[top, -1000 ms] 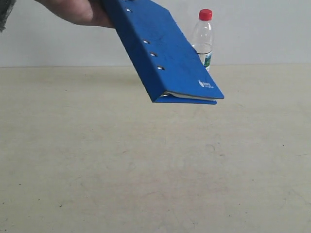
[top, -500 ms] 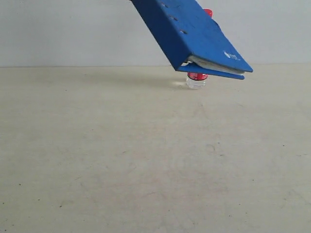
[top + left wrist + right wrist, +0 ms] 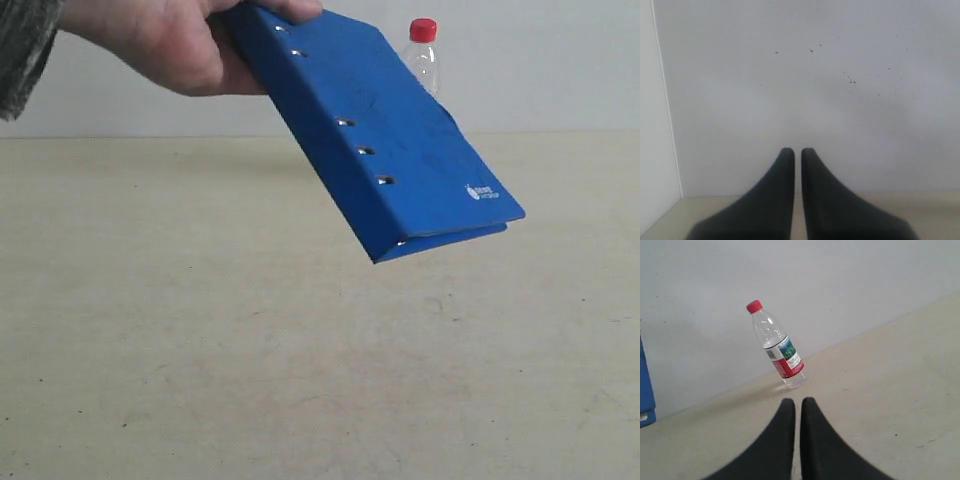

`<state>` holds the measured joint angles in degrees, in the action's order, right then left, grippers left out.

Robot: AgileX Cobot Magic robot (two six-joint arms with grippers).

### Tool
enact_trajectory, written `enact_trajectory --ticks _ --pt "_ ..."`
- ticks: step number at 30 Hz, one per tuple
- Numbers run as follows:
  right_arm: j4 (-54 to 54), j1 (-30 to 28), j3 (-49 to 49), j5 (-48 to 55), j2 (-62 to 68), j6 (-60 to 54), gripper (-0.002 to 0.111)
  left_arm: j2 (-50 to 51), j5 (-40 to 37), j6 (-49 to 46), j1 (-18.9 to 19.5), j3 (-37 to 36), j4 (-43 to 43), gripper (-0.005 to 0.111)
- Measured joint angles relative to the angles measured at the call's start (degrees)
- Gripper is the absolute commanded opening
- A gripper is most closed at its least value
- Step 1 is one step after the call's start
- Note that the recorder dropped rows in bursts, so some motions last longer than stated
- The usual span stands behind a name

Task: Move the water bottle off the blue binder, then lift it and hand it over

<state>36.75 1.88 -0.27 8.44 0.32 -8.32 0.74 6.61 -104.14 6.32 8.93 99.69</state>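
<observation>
A person's hand (image 3: pixel 165 45) holds the blue binder (image 3: pixel 390 150) in the air, tilted down toward the right. The water bottle (image 3: pixel 424 55) stands upright on the table behind it, only its red cap and upper part showing in the exterior view. In the right wrist view the whole bottle (image 3: pixel 777 347) stands near the wall, ahead of my right gripper (image 3: pixel 797 402), which is shut and empty. A sliver of the binder (image 3: pixel 645 390) shows at that view's edge. My left gripper (image 3: pixel 796 151) is shut, empty, facing a blank wall. Neither gripper appears in the exterior view.
The beige table (image 3: pixel 300 380) stretches wide below the binder. A pale wall (image 3: pixel 560 60) runs along its far edge. A vertical wall corner (image 3: pixel 667 110) shows in the left wrist view.
The hand has swung the binder down and to the right from its raised position, hiding the bottle's lower part. The bottle has not moved.
</observation>
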Motion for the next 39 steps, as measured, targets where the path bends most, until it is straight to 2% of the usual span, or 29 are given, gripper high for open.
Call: enact_trajectory --ticks 13,22,25,28,31,35,37,39 --pt "-4.1 0.0 0.0 6.2 0.0 -3.5 0.0 0.0 -1.0 1.0 0.0 -0.3 0.0 0.005" --pt "-4.8 0.0 0.0 6.1 0.0 -3.6 0.0 0.0 -1.1 1.0 0.0 -0.3 0.0 0.005" --pt "-5.0 0.0 0.1 3.3 0.0 -8.0 0.0 0.0 -1.1 1.0 0.0 -0.3 0.0 0.005" --pt "-6.6 0.0 0.0 -4.1 0.0 -11.8 0.0 0.0 -1.1 1.0 0.0 -0.3 0.0 0.005" --pt "-16.9 0.0 -0.4 -14.9 -0.1 -6.5 0.0 0.0 -1.1 1.0 0.0 -0.3 0.0 0.005" --pt "-38.0 -0.1 -0.2 -25.9 -0.1 14.5 0.0 0.0 -1.1 1.0 0.0 -0.3 0.0 0.005" --pt "-47.3 -0.1 -0.2 -24.1 -0.2 20.5 0.0 0.0 -1.1 1.0 0.0 -0.3 0.0 0.005" --pt "-51.6 -0.1 -0.2 -18.2 -0.2 23.7 0.0 0.0 -1.1 1.0 0.0 -0.3 0.0 0.005"
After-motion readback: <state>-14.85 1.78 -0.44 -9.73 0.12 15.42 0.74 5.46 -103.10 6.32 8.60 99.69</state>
